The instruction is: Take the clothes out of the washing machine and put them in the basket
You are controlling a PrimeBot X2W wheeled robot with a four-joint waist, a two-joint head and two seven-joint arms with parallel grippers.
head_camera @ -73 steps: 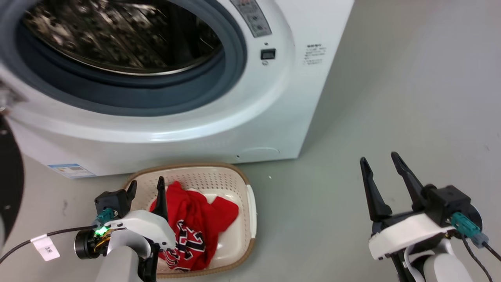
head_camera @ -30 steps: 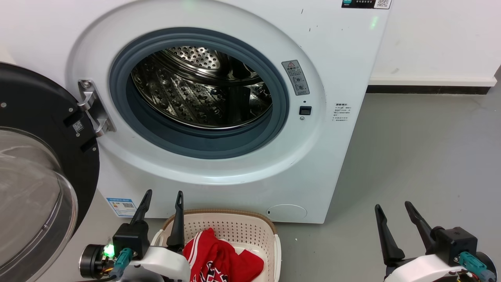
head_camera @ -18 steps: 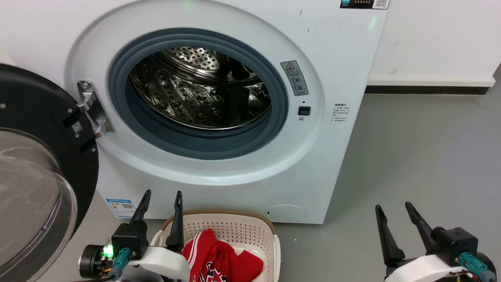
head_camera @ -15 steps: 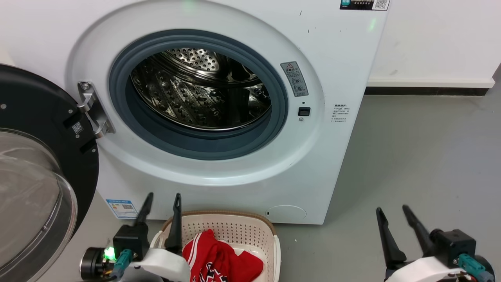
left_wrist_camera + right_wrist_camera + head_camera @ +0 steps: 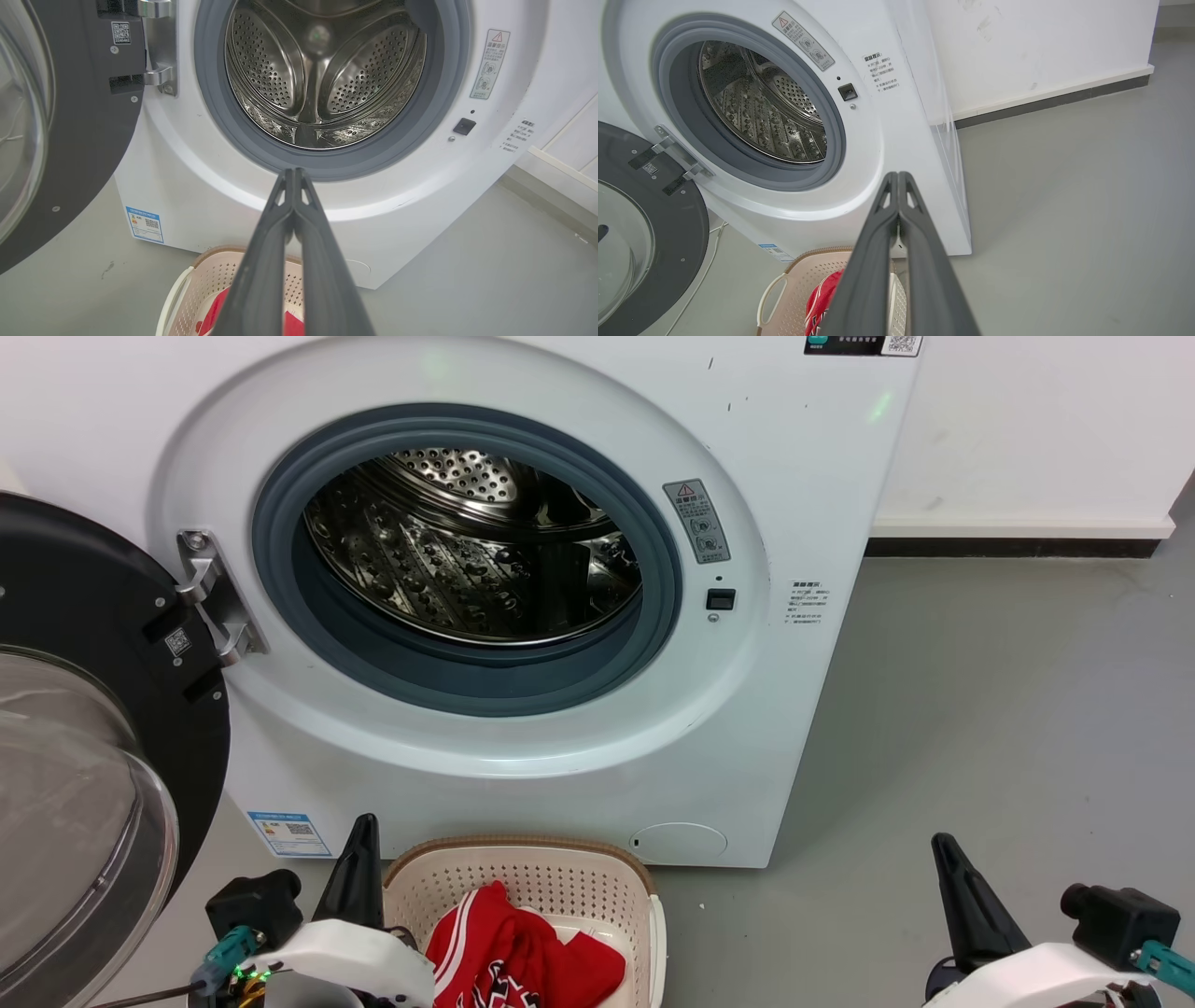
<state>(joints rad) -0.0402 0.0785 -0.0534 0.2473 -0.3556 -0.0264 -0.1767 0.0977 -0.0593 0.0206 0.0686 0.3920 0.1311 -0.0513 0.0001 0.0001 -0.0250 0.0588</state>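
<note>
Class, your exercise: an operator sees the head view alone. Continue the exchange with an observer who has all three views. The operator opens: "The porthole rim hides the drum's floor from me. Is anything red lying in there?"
Observer: No. The left wrist view looks straight into the drum, down to its bottom paddle. It shows bare steel and no fabric.
Operator: I see one dark finger per arm. Are they open or shut?
Observer: The left tool is shut. Its fingers meet at the tips with nothing between them.
Operator: And the other?
Observer: The right tool is the same, tips pressed together and empty.
</note>
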